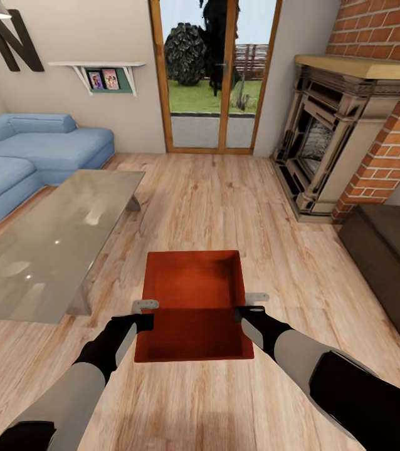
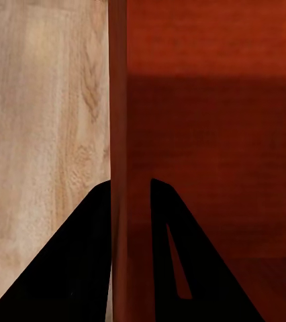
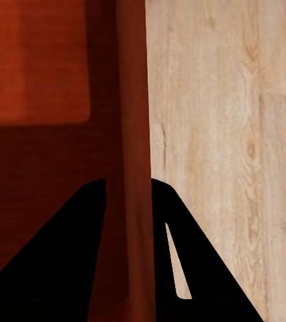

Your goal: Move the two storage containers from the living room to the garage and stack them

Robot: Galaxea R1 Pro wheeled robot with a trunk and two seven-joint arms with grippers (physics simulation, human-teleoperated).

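One orange-red rectangular open-topped storage container (image 1: 194, 294) is in sight, held between the two arms above the light wood plank floor (image 1: 225, 207) of the living room. Its opening faces up and its long axis runs from near to far, pointing toward the glazed wooden patio doors (image 1: 215, 75) at the far side. It sits level, in the middle of the head view, to the right of the glass-topped table (image 1: 43, 250).

There are two tools, one on each long wall of the container. The left tool (image 1: 145, 311) grips the left wall: in the left wrist view its two dark fingers (image 2: 76, 261) stand either side of the upright orange-red wall (image 2: 119, 134), one outside over the planks, one inside the bin. The right tool (image 1: 250, 304) is clamped on the right wall (image 3: 133, 134) in the same way, with one finger (image 3: 56, 255) inside and one outside.

One blue sofa (image 1: 31, 156) stands far left, and one red brick fireplace (image 1: 344, 131) far right. A dark low cabinet (image 1: 388, 250) sits along the right side.
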